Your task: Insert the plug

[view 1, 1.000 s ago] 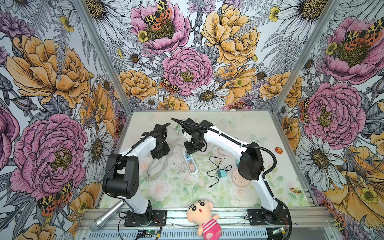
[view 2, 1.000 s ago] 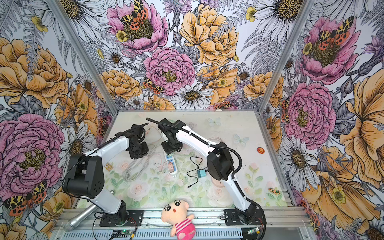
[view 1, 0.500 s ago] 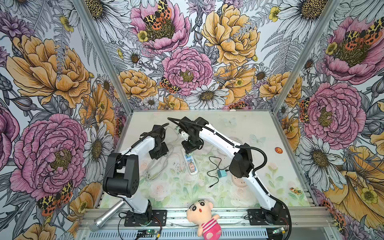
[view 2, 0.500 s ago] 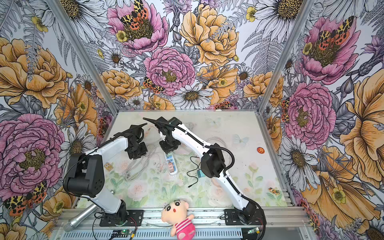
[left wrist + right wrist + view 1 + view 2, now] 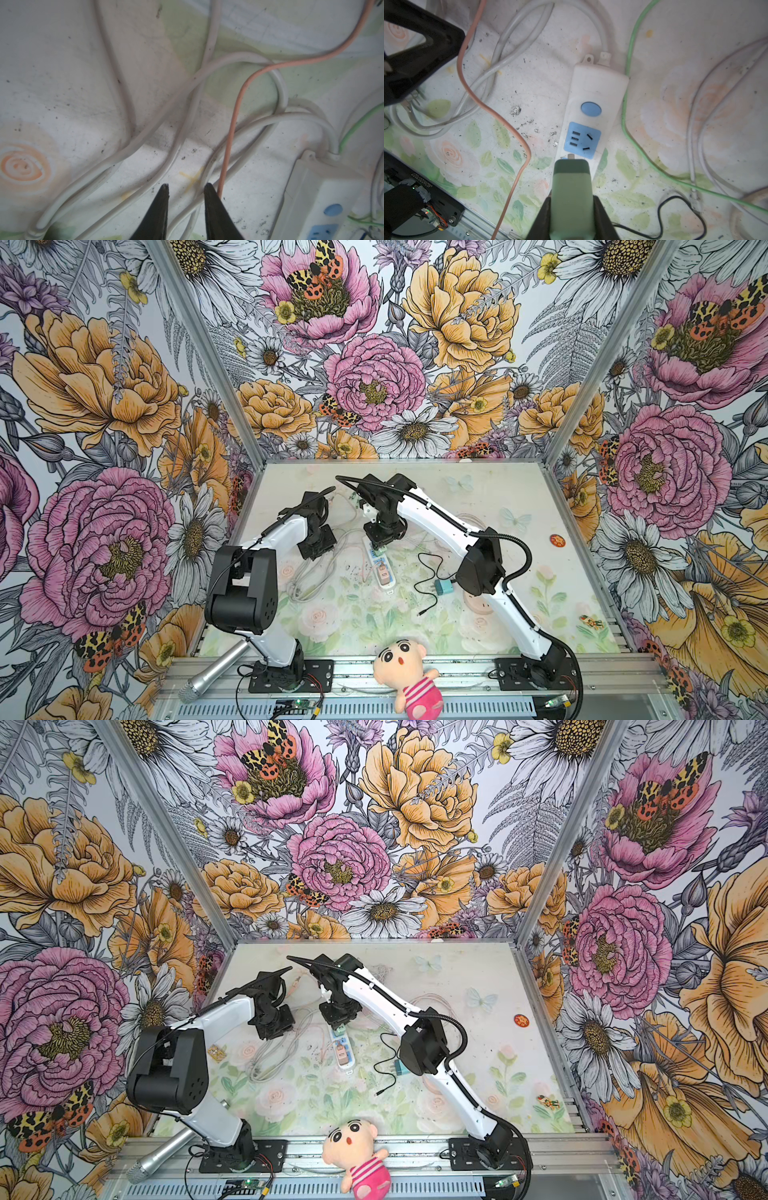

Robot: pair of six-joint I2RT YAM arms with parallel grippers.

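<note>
In both top views the power strip (image 5: 384, 572) is seen near the middle of the tabletop (image 5: 519, 489). The right gripper (image 5: 380, 546) is poised over its far end, and the left gripper (image 5: 316, 551) is nearer the left edge.

In the left wrist view, the left gripper's jaws are seen narrowly parted with nothing between them, and a pink cable (image 5: 234, 118) is seen beside one finger.

In the right wrist view, the green plug (image 5: 572, 187) is clamped by the right gripper, and its prong is held close to the blue socket (image 5: 582, 140).

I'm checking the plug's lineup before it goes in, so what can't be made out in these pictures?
Prongs of the plug: right wrist view, its own body hides all but one tip.
Other sockets of the power strip: same view, plug and right gripper cover them.
End of the pink cable: left wrist view, behind a finger of the left gripper.
</note>
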